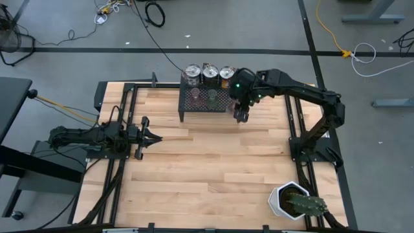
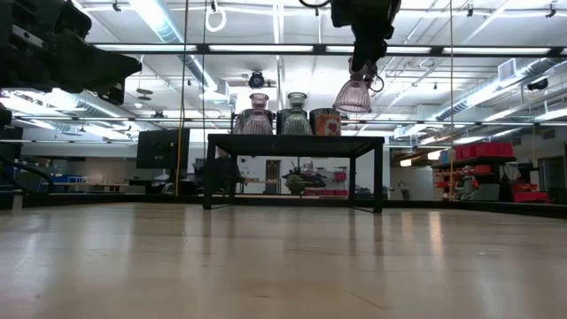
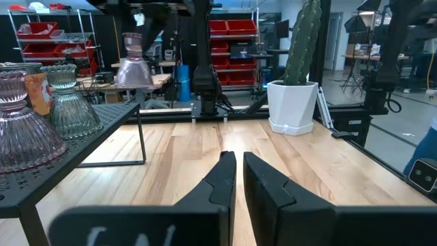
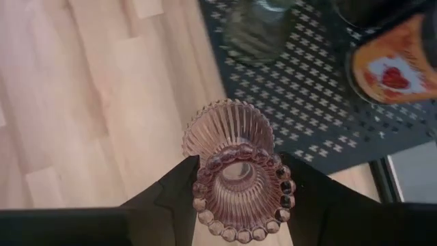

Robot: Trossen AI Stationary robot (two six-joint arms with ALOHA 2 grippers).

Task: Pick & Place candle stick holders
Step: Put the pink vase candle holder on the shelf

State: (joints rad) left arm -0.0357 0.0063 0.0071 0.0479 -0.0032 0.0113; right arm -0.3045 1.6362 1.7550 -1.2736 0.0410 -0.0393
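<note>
The right gripper (image 4: pixel 240 184) grasps a pink ribbed glass candle holder (image 4: pixel 235 164) above the black mesh rack's (image 4: pixel 321 116) edge; the left gripper (image 3: pixel 237 179), clenched, waits apart.

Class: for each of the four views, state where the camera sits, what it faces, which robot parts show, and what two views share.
High: overhead, facing down; both arms, black mesh rack.
Low: table height, facing the rack; right tool holds a pink glass holder.
Left wrist: faces across the table; left tool shut, cactus pot.
Right wrist: faces down; own fingers grip the holder.
Shared: low and right wrist both show the lifted holder.
</note>
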